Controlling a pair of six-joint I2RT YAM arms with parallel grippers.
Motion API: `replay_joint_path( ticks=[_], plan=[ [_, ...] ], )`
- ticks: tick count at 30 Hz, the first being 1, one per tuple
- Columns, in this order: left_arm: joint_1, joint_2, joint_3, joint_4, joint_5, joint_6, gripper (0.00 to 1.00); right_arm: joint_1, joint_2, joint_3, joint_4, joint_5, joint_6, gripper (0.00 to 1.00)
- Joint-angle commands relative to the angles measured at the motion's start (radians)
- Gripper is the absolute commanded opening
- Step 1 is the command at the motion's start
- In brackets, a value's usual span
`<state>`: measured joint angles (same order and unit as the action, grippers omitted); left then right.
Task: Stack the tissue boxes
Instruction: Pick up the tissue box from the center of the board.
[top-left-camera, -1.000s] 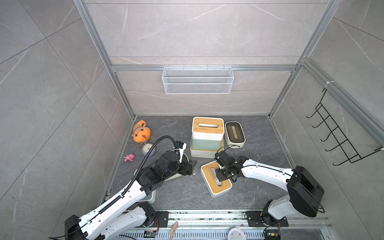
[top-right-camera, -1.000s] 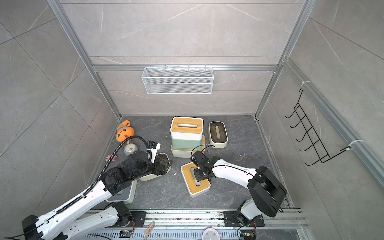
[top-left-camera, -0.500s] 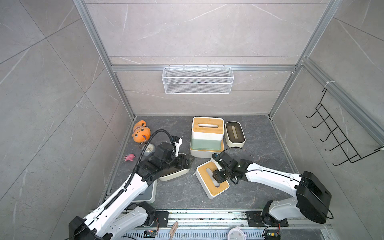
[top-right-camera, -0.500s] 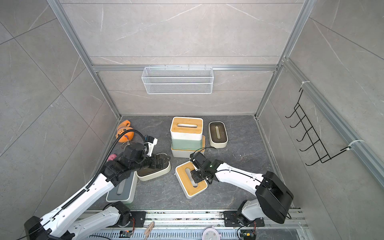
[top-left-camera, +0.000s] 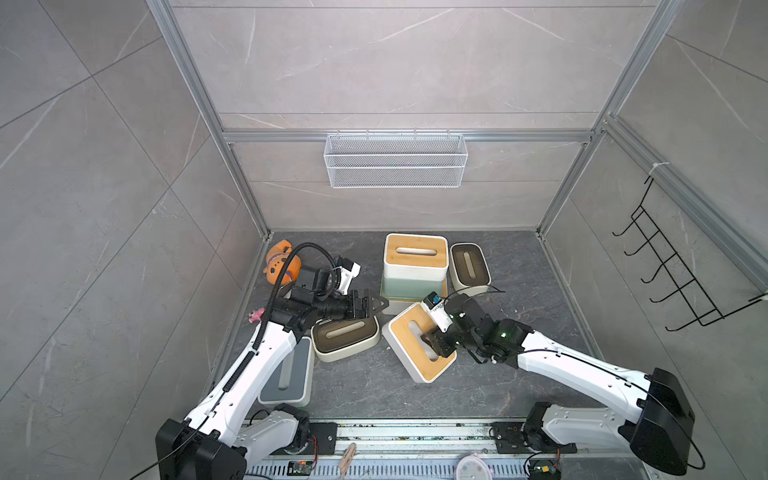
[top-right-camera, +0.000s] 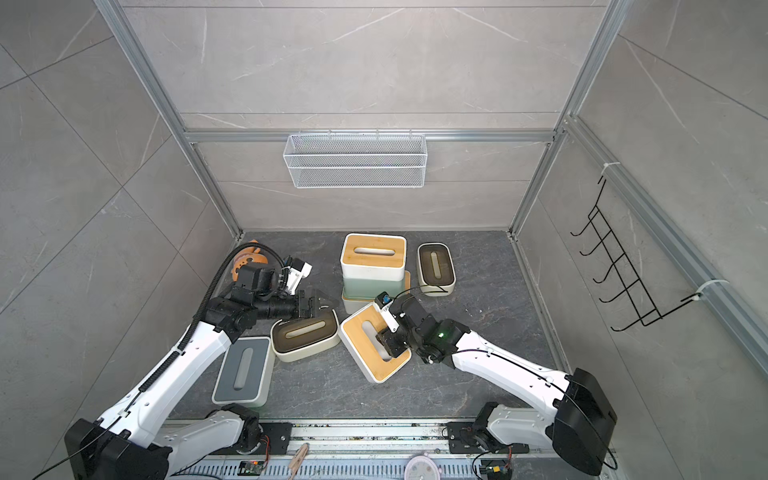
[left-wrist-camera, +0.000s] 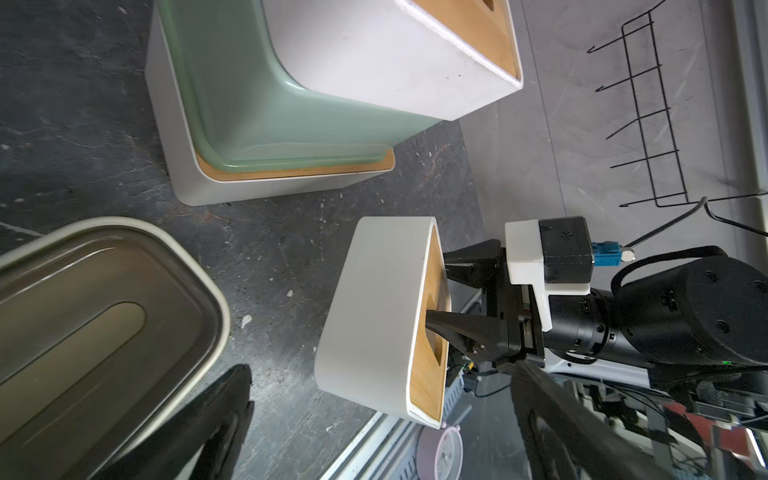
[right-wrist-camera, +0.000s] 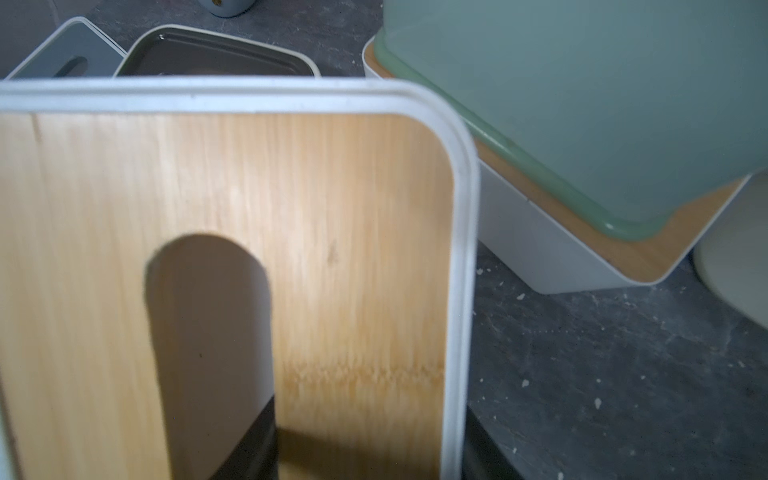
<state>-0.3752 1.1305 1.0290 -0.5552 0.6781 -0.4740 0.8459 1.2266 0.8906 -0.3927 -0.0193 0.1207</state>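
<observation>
My right gripper (top-left-camera: 435, 341) is shut on a white tissue box with a bamboo lid (top-left-camera: 409, 332). One finger is in the lid's slot and the other is outside the wall (right-wrist-camera: 459, 291). At the back stands a stack: a white box, a pale green box (top-left-camera: 409, 286) and a bamboo-lidded white box (top-left-camera: 415, 259). My left gripper (top-left-camera: 374, 304) is open and holds nothing, over the far edge of a cream box with a brown lid (top-left-camera: 345, 334). Another cream box (top-left-camera: 468, 266) sits right of the stack. A white box with a grey lid (top-left-camera: 286, 374) lies front left.
An orange plush toy (top-left-camera: 282, 264) and a small pink toy (top-left-camera: 255, 314) lie by the left wall. A white wire mesh basket (top-left-camera: 395, 160) hangs on the back wall and a black hook rack (top-left-camera: 673, 266) on the right wall. A pink clock (top-left-camera: 473, 469) sits by the front rail.
My left gripper has opened wider and moved off the cream box toward the stack. My right gripper has shifted the bamboo-lidded box leftward and a little back.
</observation>
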Motion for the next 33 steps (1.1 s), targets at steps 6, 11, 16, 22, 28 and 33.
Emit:
replay_joint_path(
  ticks=[6, 11, 16, 22, 28, 33],
  plan=[
    [-0.021, 0.082, 0.069, 0.009, 0.211, -0.033, 0.98, 0.005, -0.039, 0.097, 0.055, -0.002, -0.099, 0.29],
    [-0.065, 0.12, 0.104, -0.087, 0.202, 0.029, 0.95, 0.004, -0.048, 0.106, 0.067, -0.012, -0.105, 0.29],
    [-0.07, 0.144, 0.124, -0.126, 0.218, 0.049, 0.88, 0.005, -0.051, 0.106, 0.064, -0.013, -0.107, 0.29],
    [-0.083, 0.173, 0.146, -0.141, 0.233, 0.055, 0.85, 0.006, -0.059, 0.097, 0.062, -0.017, -0.105, 0.29],
    [-0.092, 0.22, 0.162, -0.142, 0.253, 0.05, 0.8, 0.006, -0.051, 0.096, 0.075, -0.024, -0.101, 0.29],
    [-0.103, 0.227, 0.16, -0.134, 0.258, 0.04, 0.73, 0.007, -0.045, 0.099, 0.077, -0.03, -0.1, 0.29]
  ],
)
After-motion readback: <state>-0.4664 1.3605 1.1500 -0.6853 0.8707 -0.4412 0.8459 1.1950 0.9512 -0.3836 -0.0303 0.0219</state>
